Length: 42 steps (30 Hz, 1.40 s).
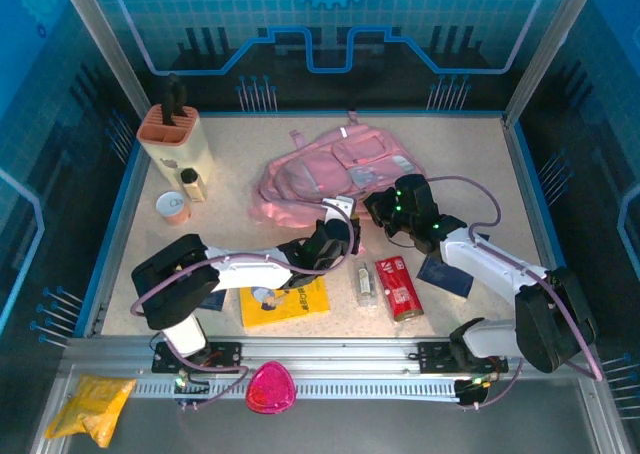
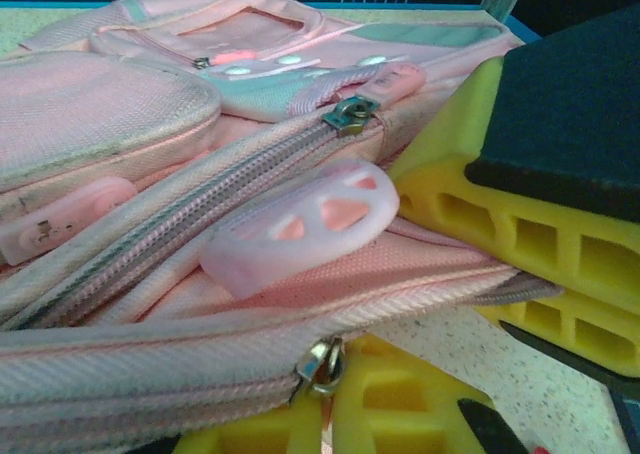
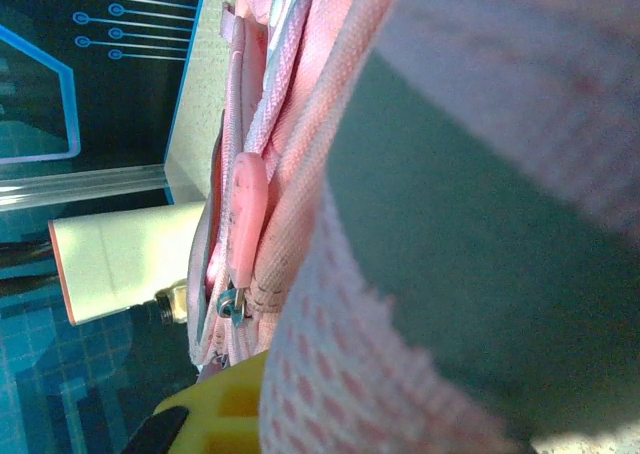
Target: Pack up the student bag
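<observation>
At the student bag, left claw pinches a zip's pull tab.

- student bag: soft pink weave, pale mint panels, grey zip
- book: bright yellow
- packet: red
- table: beige, finely speckled
- holder: cream, orange top

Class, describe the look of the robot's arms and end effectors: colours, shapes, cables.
The left arm and right arm have white tubular links, bulky black joints and looping lilac cables. The end effector fingers are yellow, ribbed blocks.
</observation>
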Each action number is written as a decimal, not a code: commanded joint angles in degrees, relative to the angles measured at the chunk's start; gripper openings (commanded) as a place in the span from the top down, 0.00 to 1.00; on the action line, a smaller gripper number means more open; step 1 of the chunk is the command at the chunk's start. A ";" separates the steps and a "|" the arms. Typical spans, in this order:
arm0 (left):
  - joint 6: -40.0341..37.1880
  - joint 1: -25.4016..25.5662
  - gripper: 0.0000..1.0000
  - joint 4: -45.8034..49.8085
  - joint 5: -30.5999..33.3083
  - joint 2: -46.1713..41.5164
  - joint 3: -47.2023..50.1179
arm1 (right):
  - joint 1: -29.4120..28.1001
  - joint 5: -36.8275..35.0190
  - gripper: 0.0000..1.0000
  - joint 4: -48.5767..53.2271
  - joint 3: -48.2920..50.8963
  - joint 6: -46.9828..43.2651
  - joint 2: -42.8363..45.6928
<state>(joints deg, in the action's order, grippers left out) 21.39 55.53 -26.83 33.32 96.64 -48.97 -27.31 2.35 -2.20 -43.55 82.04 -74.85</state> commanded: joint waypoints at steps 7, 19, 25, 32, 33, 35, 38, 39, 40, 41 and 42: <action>3.60 -4.19 1.00 5.65 -0.11 -5.00 4.10 | 2.50 -1.11 1.00 -1.76 -1.75 -2.44 1.83; 8.53 -5.43 1.00 20.29 -6.20 -7.03 -0.33 | 5.31 -2.45 1.00 -1.85 -3.03 -4.15 -1.51; 9.50 -6.42 1.00 23.24 -7.92 -7.83 0.40 | 6.68 -2.51 1.00 -1.41 -3.54 -5.30 -1.16; 8.19 -7.83 1.00 26.34 -13.89 -9.63 1.37 | 11.67 3.45 1.00 -0.51 -8.50 -8.44 -7.60; 8.32 -7.87 1.00 27.17 -13.98 -9.36 0.83 | 12.43 3.73 1.00 -0.66 -9.21 -9.14 -8.84; 8.09 -7.89 1.00 28.53 -14.38 -8.70 -0.16 | 14.08 5.17 1.00 -0.71 -10.70 -9.77 -11.02; 8.70 -7.99 1.00 31.66 -14.42 -7.51 -2.17 | 16.06 7.60 1.00 -0.50 -12.87 -11.28 -13.94; 9.00 -8.03 1.00 32.74 -15.01 -7.14 -3.15 | 16.27 8.36 1.00 -0.21 -13.64 -12.50 -14.83; 9.16 -8.02 1.00 33.00 -15.75 -6.67 -4.04 | 16.26 9.00 1.00 0.35 -14.43 -13.79 -15.58; 9.82 -8.06 1.00 32.94 -16.74 -6.04 -5.02 | 16.22 9.41 1.00 1.78 -15.53 -15.54 -16.45; 10.65 -8.06 1.00 32.58 -17.85 -5.28 -6.07 | 16.17 9.79 0.97 3.18 -16.37 -16.74 -17.18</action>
<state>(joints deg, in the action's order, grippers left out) 29.26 48.14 -2.35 16.58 90.00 -52.86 -14.11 15.57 2.31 -55.13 70.61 -90.72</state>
